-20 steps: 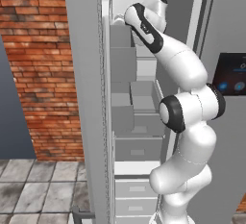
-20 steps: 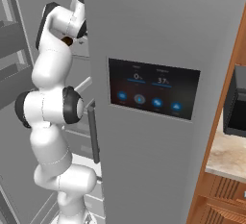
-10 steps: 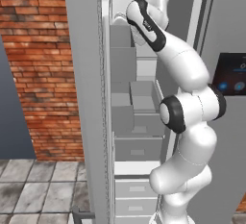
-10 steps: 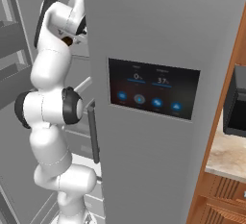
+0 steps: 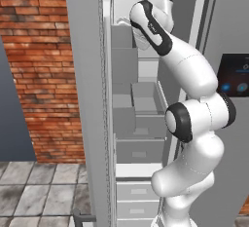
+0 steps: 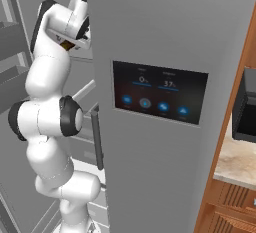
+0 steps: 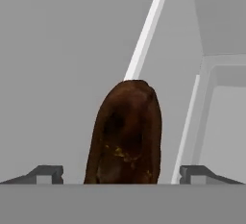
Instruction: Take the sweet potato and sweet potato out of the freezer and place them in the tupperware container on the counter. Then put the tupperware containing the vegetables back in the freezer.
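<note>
A dark brown-red sweet potato point(image 7: 126, 131) lies on the pale freezer shelf in the hand view, its near end between my fingertips. My gripper point(image 7: 122, 176) is open, one fingertip point(image 7: 45, 173) on each side of the tuber with a gap to it on both sides. In the left base view my arm reaches into the top of the open freezer point(image 5: 141, 82), and the hand point(image 5: 146, 31) is tucked behind the wrist. The right base view has the hand point(image 6: 75, 37) high inside the freezer, beside the closed door. The tupperware container is out of view.
The open freezer door point(image 5: 87, 104) stands on the left against a brick wall point(image 5: 34, 65). Grey shelves and drawers point(image 5: 138, 148) sit below my hand. The door with the black touch panel point(image 6: 160, 94) is on the right, with a strip of counter point(image 6: 235, 164) and a black microwave point(image 6: 247, 107) beyond.
My arm has drawn back a little toward the front of the freezer. The jaws have drawn in only slightly and still stand wide.
</note>
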Available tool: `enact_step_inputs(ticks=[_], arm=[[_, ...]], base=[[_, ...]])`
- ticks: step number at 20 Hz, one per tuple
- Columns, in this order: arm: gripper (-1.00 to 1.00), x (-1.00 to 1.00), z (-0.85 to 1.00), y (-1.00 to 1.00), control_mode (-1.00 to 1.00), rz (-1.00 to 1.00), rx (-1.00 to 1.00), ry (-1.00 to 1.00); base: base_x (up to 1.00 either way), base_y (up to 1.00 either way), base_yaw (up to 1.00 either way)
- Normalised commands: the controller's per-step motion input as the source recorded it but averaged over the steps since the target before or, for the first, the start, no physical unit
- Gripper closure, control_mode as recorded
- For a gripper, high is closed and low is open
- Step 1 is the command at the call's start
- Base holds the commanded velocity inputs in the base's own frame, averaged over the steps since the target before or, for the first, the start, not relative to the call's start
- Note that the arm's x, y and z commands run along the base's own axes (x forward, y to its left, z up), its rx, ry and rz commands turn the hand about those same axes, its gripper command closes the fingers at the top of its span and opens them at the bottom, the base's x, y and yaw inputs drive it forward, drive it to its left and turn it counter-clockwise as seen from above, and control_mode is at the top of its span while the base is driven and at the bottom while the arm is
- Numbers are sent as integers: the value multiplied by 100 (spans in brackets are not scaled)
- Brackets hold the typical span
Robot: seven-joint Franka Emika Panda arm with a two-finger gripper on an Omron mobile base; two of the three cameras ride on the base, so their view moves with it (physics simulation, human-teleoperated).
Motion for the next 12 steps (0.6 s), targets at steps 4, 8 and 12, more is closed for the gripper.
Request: enact_step_inputs(ticks=[4,8,12], arm=[[-100,-4,-21,10,-100,4,3,0],[-100,4,-12,13,-100,3,6,0],[-100,0,-16,25,-100,3,2,0]], base=[[0,0,0],[0,0,0],[0,0,0]])
